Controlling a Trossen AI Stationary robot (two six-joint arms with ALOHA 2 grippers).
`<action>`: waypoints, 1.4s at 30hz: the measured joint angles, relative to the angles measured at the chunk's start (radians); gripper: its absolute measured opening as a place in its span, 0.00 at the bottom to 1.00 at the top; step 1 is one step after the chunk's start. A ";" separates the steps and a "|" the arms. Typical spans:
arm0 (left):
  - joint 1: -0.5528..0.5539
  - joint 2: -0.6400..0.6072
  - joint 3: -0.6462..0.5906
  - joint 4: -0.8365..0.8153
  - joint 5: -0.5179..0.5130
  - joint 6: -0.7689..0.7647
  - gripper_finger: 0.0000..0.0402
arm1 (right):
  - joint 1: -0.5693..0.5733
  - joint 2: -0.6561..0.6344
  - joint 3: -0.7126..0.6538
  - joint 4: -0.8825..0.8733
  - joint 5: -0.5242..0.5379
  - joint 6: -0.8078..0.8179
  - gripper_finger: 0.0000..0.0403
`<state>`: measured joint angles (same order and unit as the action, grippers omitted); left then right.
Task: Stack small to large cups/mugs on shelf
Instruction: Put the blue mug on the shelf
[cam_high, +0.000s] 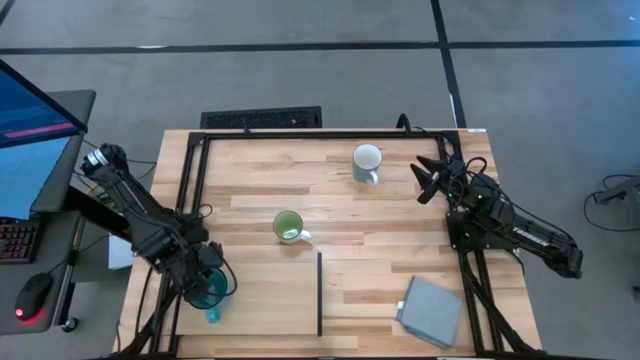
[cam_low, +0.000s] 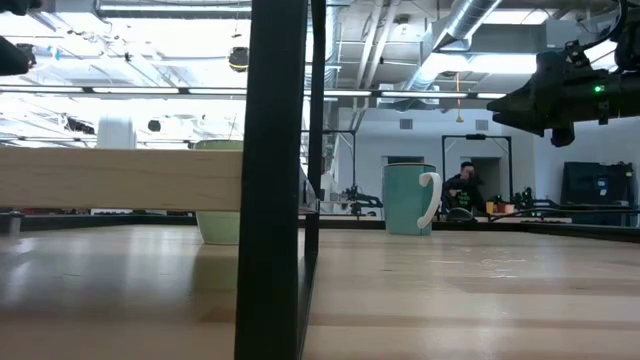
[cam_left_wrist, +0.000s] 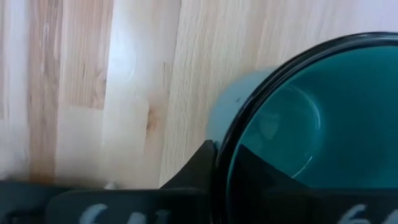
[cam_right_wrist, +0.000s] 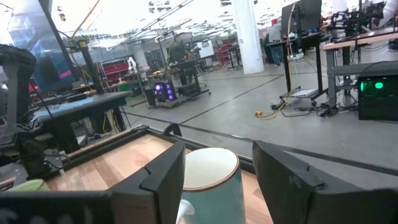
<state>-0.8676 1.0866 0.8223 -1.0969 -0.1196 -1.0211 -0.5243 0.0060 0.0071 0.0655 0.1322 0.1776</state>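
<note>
Your left gripper (cam_high: 208, 282) pinches the teal mug (cam_high: 210, 291) by its rim at the bench's near left corner, probably for setting down on the shelf there. Your right gripper (cam_high: 428, 180), fingers spread, faces the white mug (cam_high: 367, 162).

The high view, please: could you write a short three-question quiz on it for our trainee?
1. True or false: the right tool is shut on the white mug.
2. Which mug sits directly under the left tool? A the white mug, B the light green mug, C the teal mug.
3. Fill in: the grey-blue pad lies on the side of the table nearest the ___ arm.

Key: 1 false, as it is open and apart from the mug; 2 C; 3 right.
</note>
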 joint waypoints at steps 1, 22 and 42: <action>0.004 0.000 0.000 0.001 0.000 0.012 0.03 | 0.000 0.000 0.000 0.000 0.000 0.000 0.52; 0.016 0.001 -0.001 0.064 -0.027 0.134 0.13 | 0.000 0.000 0.000 -0.001 0.000 0.031 0.52; 0.016 0.000 -0.001 0.059 -0.027 0.073 0.18 | 0.000 0.000 0.000 -0.001 0.000 0.034 0.52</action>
<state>-0.8516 1.0870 0.8211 -1.0374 -0.1468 -0.9476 -0.5243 0.0059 0.0071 0.0647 0.1322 0.2111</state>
